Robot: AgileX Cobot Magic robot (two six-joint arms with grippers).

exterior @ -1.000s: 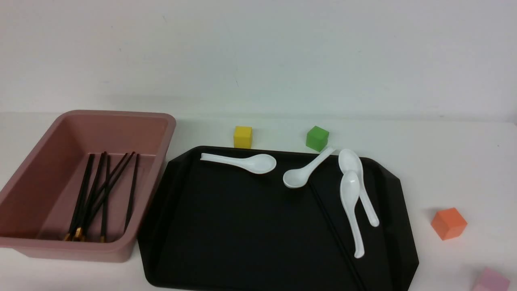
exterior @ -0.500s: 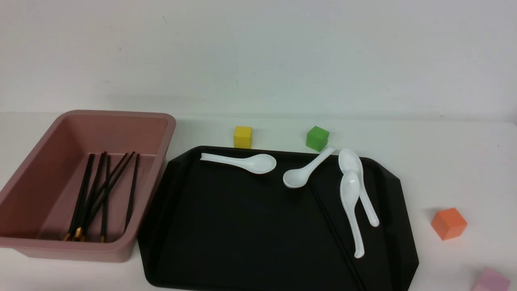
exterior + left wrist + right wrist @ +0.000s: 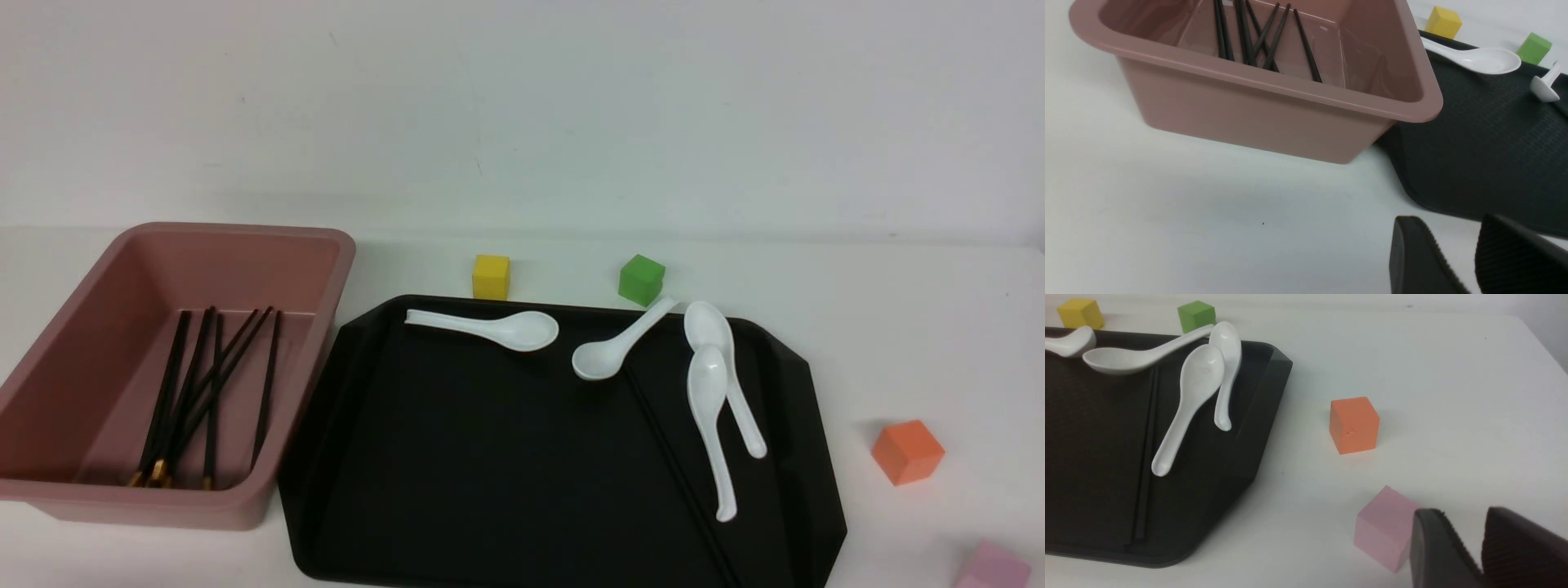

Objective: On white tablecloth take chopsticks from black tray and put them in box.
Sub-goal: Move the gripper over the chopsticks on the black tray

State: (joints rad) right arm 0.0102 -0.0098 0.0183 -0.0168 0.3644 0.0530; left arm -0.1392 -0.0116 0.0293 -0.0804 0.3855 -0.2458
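The pink box (image 3: 245,234) stands at the left on the white tablecloth (image 3: 898,327), with several black chopsticks (image 3: 204,384) lying in it. They also show in the left wrist view (image 3: 1249,36). The black tray (image 3: 490,465) lies beside it. A thin black chopstick (image 3: 678,474) lies slanted on the tray's right part, hard to tell from the tray; it shows in the right wrist view too (image 3: 1147,449). My left gripper (image 3: 1449,222) hovers over bare cloth near the box's and tray's near corners, its jaws slightly apart and empty. My right gripper (image 3: 1461,514) is next to a pink cube, slightly apart and empty.
Several white spoons (image 3: 710,408) lie on the tray's far and right parts. A yellow cube (image 3: 491,276) and a green cube (image 3: 641,279) sit behind the tray. An orange cube (image 3: 906,451) and a pink cube (image 3: 1384,526) sit right of it.
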